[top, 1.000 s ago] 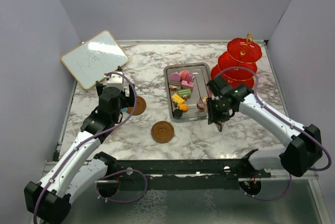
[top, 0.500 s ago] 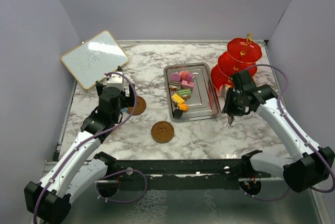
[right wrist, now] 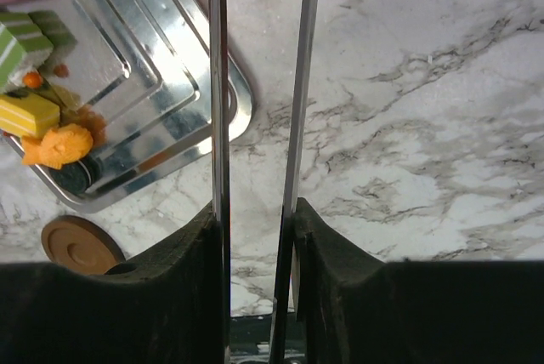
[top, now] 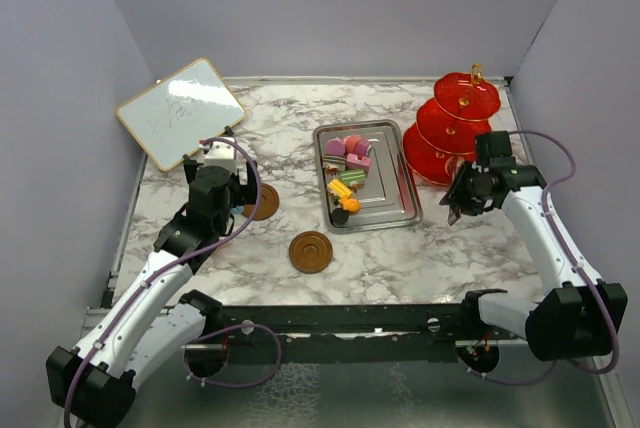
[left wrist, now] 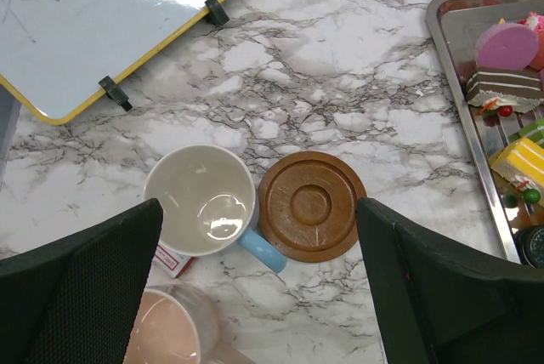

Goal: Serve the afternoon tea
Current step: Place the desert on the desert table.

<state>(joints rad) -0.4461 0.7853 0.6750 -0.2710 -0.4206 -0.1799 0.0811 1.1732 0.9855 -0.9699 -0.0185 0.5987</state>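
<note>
Well, the tray [top: 392, 193] sits mid-tabletop [top: 300, 118], so I'll place everything off it. Cakes [top: 348, 163] are bunched in the tray's left half: pink and purple at the far end, then green, then yellow, w/ a black one at the near-left corner.

Stand [top: 455, 123] is upright just right of the tray's far end, three red tiers w/ a gold finial on top.

Right tool [top: 454, 214] hangs just off the tray's near-right corner, in front of the stand's bottom tier, pointing down at the marble. Its wrist view shows two thin blades approx. parallel w/ a narrow slit between them. Something pinkish shows in the slit at the top edge. The tips run off the top edge, so I can't tell if anything's pinched there, or if it counts as closed.

Left of the tray, well apart from it, the left tool [left wrist: 259, 219] hovers w/ jaws spread wide, gripping nothing. Below it stands the blue cup [left wrist: 201, 198], upright and empty, right against a saucer [left wrist: 311, 206] on its tray side. Pink cup [left wrist: 166, 330] is just nearer than the blue one, partly hidden by a finger. Both cups stand on the marble, not on saucers.

Second saucer [top: 310, 251] lies near-left of the tray. Whiteboard [top: 180, 111] sits far-left of the tray, at the tabletop's corner.
</note>
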